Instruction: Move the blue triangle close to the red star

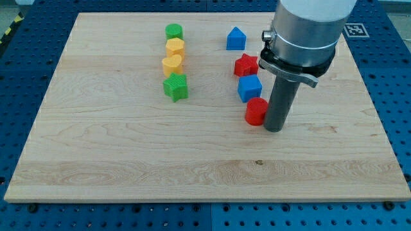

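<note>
The blue triangle-topped block (236, 39) sits near the view's top centre. The red star (245, 65) lies just below and right of it, a small gap apart. A blue cube (249, 88) touches the star's lower side, and a red rounded block (256, 111) sits below the cube. My tip (274, 128) rests on the board just right of the red rounded block, nearly touching it, well below the blue triangle.
A column stands left of centre: green cylinder (173, 31), yellow hexagon (174, 47), yellow heart (171, 65), green star (175, 87). The wooden board (128, 154) ends in blue pegboard on all sides.
</note>
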Robot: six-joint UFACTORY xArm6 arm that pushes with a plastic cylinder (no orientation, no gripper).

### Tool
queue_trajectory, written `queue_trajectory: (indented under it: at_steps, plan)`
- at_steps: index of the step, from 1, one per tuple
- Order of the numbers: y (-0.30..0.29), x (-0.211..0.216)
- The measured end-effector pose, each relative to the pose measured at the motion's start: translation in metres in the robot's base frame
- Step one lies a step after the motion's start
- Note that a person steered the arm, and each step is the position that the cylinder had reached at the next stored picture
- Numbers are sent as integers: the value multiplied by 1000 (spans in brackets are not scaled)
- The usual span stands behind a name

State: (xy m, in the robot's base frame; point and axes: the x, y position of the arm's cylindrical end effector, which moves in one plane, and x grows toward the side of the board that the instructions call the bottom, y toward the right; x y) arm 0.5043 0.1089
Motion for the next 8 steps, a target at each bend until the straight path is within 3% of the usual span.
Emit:
queue_trajectory:
  at_steps: [4,5,6,8]
  plan:
    - [12,26]
    - [52,31]
    - [76,2]
    - [76,-150]
